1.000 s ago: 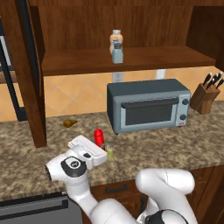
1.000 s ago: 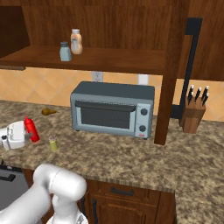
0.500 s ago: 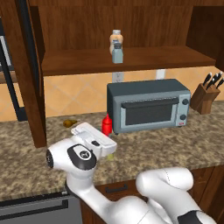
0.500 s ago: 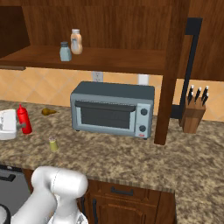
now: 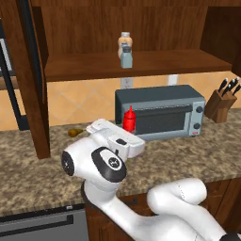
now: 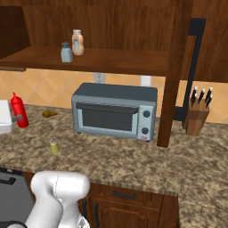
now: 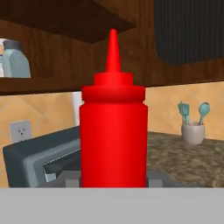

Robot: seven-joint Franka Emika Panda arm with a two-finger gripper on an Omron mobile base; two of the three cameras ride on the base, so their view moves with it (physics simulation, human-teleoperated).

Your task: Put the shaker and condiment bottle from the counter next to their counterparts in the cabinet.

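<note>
My gripper (image 5: 127,132) is shut on the red condiment bottle (image 5: 129,119), holding it upright above the counter (image 5: 188,155) in front of the toaster oven's left end. From the right base the bottle (image 6: 18,110) and gripper (image 6: 13,118) sit at the far left edge. The hand view has the bottle (image 7: 113,131) up close between the fingertips (image 7: 65,177). The small yellow-green shaker (image 6: 54,147) stands on the counter (image 6: 133,156). On the cabinet shelf (image 5: 164,63) stand the grey-blue shaker (image 5: 126,59) and the tan bottle (image 5: 124,41) behind it.
A grey toaster oven (image 5: 162,113) stands on the counter under the shelf, with a knife block (image 5: 223,101) to its right. A small brown item (image 6: 49,113) lies near the back wall. A wooden post (image 6: 171,89) drops from the shelf. A utensil pot (image 7: 192,131) stands far off.
The gripper has risen with the red bottle in it, off the counter, up and toward the toaster oven. The small shaker has stayed where it was.
</note>
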